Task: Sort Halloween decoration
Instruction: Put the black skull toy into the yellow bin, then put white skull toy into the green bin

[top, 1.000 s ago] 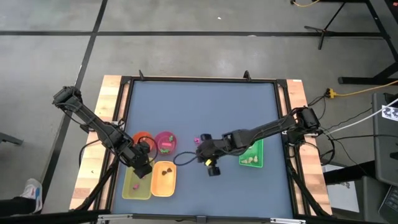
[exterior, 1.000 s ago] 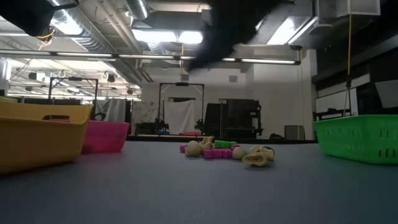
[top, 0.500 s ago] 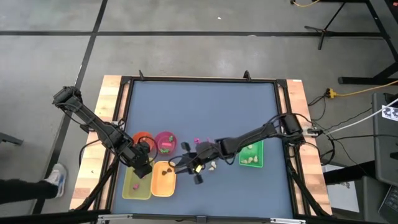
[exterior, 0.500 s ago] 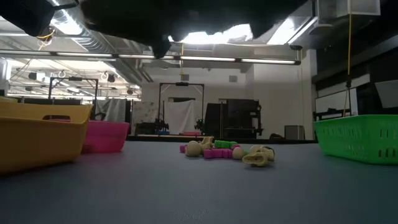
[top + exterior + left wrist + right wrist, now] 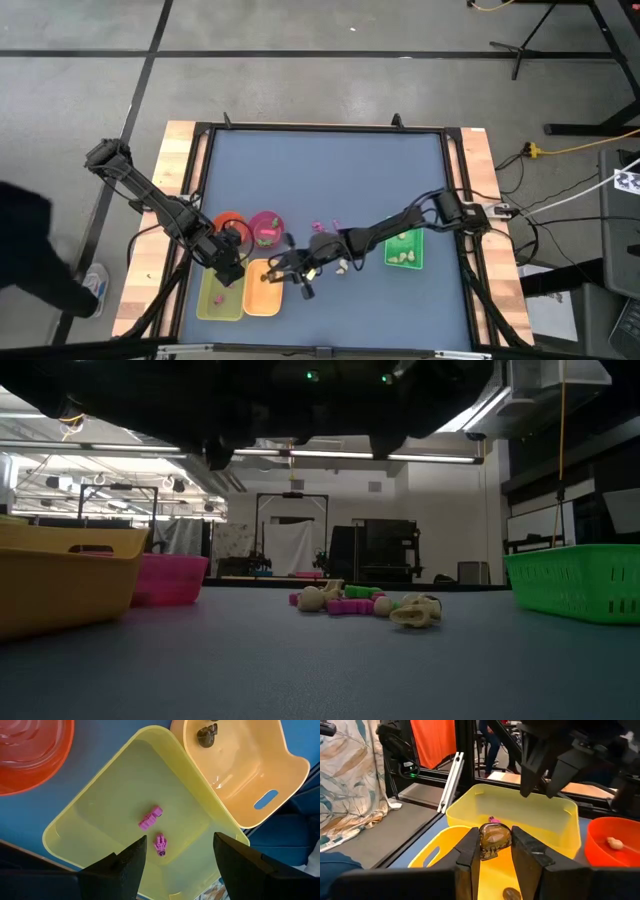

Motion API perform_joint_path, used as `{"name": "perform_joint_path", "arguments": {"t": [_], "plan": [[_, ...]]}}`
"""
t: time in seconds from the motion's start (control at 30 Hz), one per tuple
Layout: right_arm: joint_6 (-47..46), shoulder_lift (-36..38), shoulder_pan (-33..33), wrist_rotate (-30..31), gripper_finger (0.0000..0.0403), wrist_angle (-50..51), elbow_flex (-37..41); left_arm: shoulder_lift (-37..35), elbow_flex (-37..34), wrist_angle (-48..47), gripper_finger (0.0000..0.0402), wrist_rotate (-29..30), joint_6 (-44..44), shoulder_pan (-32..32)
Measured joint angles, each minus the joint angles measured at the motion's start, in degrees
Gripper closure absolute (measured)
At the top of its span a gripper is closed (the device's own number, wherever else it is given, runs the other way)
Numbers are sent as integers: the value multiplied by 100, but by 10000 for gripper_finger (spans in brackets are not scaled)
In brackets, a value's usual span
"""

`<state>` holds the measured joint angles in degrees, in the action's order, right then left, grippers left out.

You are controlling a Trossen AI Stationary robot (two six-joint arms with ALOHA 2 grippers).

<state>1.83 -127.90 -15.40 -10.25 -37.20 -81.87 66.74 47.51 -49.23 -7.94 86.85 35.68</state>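
My right gripper (image 5: 494, 851) is shut on a dark brown Halloween trinket (image 5: 494, 840). It reaches from the table's right to above the orange-yellow tray (image 5: 262, 287). My left gripper (image 5: 180, 862) stands open above the yellow tray (image 5: 125, 820), where two magenta trinkets (image 5: 150, 817) lie on the floor. A brown trinket (image 5: 206, 735) lies in the orange-yellow tray. Loose cream, magenta and green trinkets (image 5: 362, 603) lie in a heap mid-table (image 5: 335, 262). My right gripper pinches the dark brown trinket by its two sides (image 5: 483, 842) between its two fingers. The fingers lie nearly level and come from the table's right. The trinket is lifted clear above the orange-yellow tray's floor (image 5: 470, 870).
An orange bowl (image 5: 228, 224) with a cream trinket (image 5: 611, 840) and a pink bowl (image 5: 265, 228) stand behind the two trays. A green tray (image 5: 404, 247) holds trinkets at the right. My left gripper (image 5: 540, 770) hangs just beyond my right one. A person (image 5: 30, 250) passes the table's left side.
My right gripper has gone toward the table's left edge. It has tipped from pointing steeply down to nearly level, carrying the brown trinket from near the heap to above the orange-yellow tray. The person left of the table has walked closer.
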Motion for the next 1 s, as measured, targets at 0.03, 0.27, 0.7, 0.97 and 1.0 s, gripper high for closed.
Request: {"name": "perform_joint_path", "arguments": {"t": [0.03, 0.27, 0.7, 0.97, 1.0], "plan": [[0, -31, 0, -37, 315, 24, -46, 0, 0, -4, 189, 0, 0, 0], [8, -74, 0, -95, 287, 797, -411, 0, -1, -2, 189, 0, -1, -1], [0, -72, 4, -83, 160, 1269, -493, 0, -2, -2, 189, 28, 0, 0], [133, 150, 9, -76, 157, 2052, -489, 0, 0, -2, 189, 153, -2, -1], [216, 233, 13, -76, 158, 2212, -489, 0, 0, -2, 189, 162, 0, -2]]}}
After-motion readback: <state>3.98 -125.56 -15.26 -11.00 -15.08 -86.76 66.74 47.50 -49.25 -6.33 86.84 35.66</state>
